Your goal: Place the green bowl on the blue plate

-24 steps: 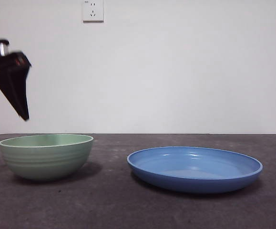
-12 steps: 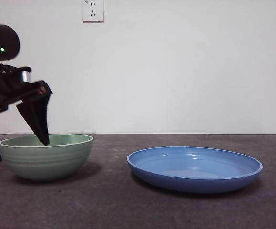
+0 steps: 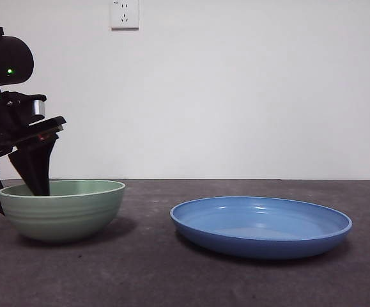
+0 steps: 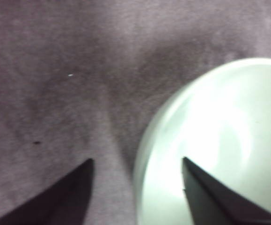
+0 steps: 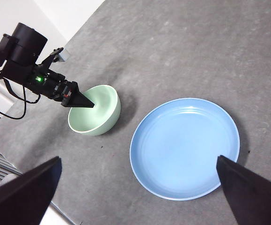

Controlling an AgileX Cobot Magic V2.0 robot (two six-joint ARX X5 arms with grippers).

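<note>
The left gripper (image 4: 136, 164) has its 2 jaws spread across the left wall of the green bowl (image 3: 62, 208): 1 jaw inside, 1 outside, not yet pinching. The bowl stands on the table (image 3: 172, 275), well apart from the blue plate (image 3: 261, 227). The right gripper (image 5: 140, 187) waits high above, jaws spread.

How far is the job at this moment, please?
Done: nothing; the green bowl stands on the table, beside the blue plate. In hand: the left gripper, open, straddles the bowl's rim. Left: grasp, lift, set on the plate. The right gripper waits high above.
</note>
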